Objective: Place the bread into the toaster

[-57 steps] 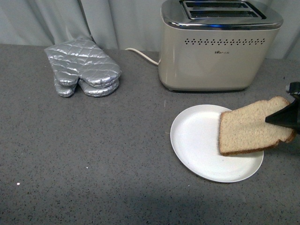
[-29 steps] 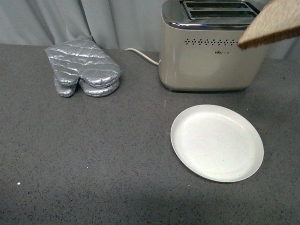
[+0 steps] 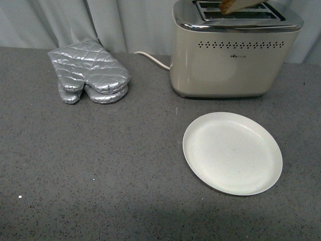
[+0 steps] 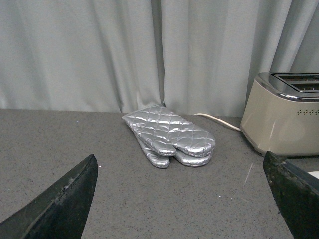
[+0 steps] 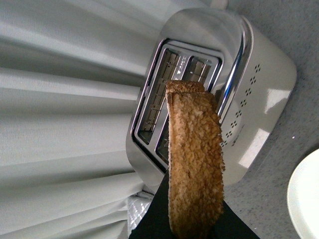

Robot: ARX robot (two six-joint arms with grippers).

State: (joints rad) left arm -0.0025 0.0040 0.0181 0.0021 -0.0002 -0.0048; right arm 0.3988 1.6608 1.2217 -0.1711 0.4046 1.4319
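The beige toaster (image 3: 225, 55) with a chrome top stands at the back right of the grey counter. A corner of the bread (image 3: 234, 5) shows just above its slots at the top edge of the front view. In the right wrist view my right gripper (image 5: 192, 219) is shut on the bread (image 5: 194, 164), held edge-on above the toaster (image 5: 249, 99), over its two open slots. My left gripper (image 4: 184, 199) is open and empty, high over the counter, with the toaster (image 4: 281, 119) off to its side. Neither arm shows in the front view.
A silver quilted oven mitt (image 3: 90, 73) lies at the back left, also in the left wrist view (image 4: 169, 135). A round white plate (image 3: 231, 152), empty, sits in front of the toaster. A white cord (image 3: 153, 59) runs from the toaster. Grey curtains hang behind.
The bread has gone from the plate up and back to above the toaster's slots. The right gripper has left the front view.
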